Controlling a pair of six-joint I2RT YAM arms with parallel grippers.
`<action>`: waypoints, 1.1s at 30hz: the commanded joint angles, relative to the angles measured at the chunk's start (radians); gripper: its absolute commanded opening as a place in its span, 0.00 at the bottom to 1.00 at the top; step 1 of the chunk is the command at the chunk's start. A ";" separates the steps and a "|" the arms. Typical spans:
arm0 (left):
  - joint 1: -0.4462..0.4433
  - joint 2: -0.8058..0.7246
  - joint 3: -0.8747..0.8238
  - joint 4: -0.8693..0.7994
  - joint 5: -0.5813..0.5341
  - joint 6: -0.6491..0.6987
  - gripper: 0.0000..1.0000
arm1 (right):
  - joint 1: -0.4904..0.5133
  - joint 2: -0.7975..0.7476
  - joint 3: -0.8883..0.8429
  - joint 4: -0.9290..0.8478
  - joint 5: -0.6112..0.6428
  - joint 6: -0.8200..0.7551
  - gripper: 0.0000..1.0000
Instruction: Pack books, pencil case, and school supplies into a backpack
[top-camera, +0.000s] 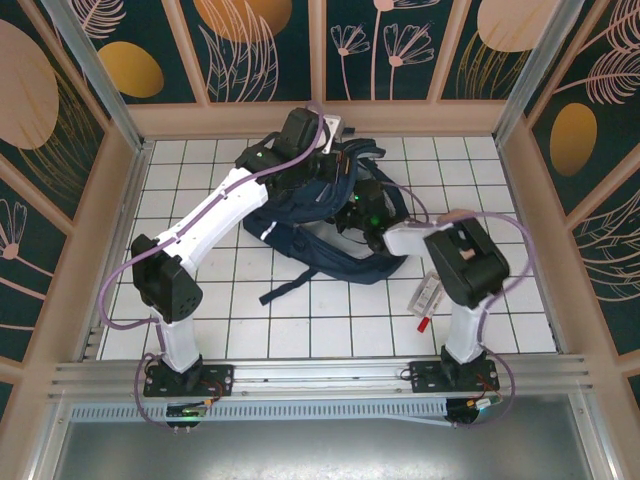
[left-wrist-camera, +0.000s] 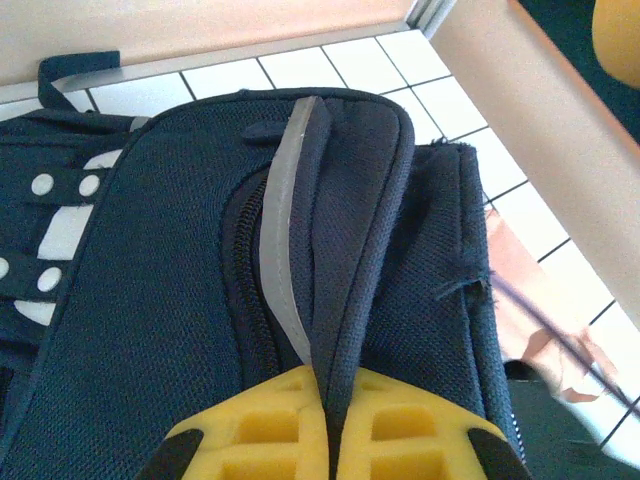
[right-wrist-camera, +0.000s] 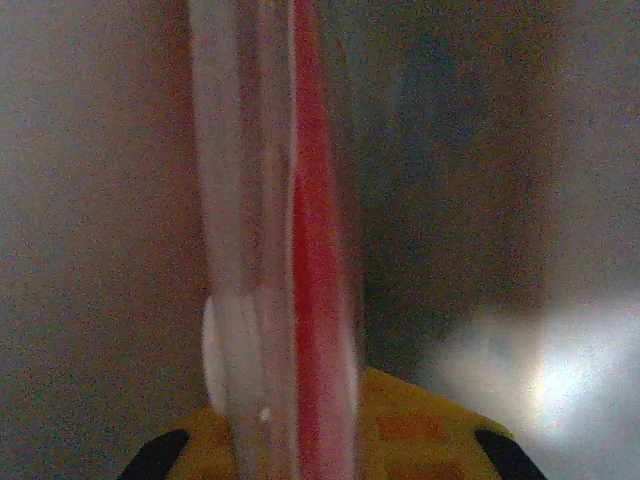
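- Pinched in the right gripper (right-wrist-camera: 300, 440): a clear plastic item with a red strip (right-wrist-camera: 305, 200), light, stiff and smooth; probably prone to slipping unless held near the middle.
- Clamped in the left gripper (left-wrist-camera: 325, 410): a fold of the large navy blue fabric backpack (left-wrist-camera: 150, 300), soft and floppy; best taken at a seamed edge.
- Spread across the far middle of the table (top-camera: 200, 330), beneath both grippers.

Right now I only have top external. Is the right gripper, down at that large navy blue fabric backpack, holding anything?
Observer: Yes. On the right wrist view, the right gripper holds a clear plastic item with a red strip.
Operator: And the left gripper?
Observer: On the left wrist view, the left gripper pinches a raised fold of the backpack, right where its pale reflective stripe runs down between the fingers.
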 joint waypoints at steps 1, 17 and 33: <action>-0.004 -0.075 0.011 0.188 0.069 -0.056 0.00 | 0.036 0.110 0.119 0.081 0.129 0.021 0.03; -0.001 -0.198 -0.055 0.171 -0.148 -0.014 0.00 | -0.021 -0.011 0.046 -0.235 0.020 -0.168 0.49; -0.001 -0.236 -0.174 0.239 -0.041 -0.074 0.00 | 0.044 0.239 0.201 0.141 0.063 0.053 0.00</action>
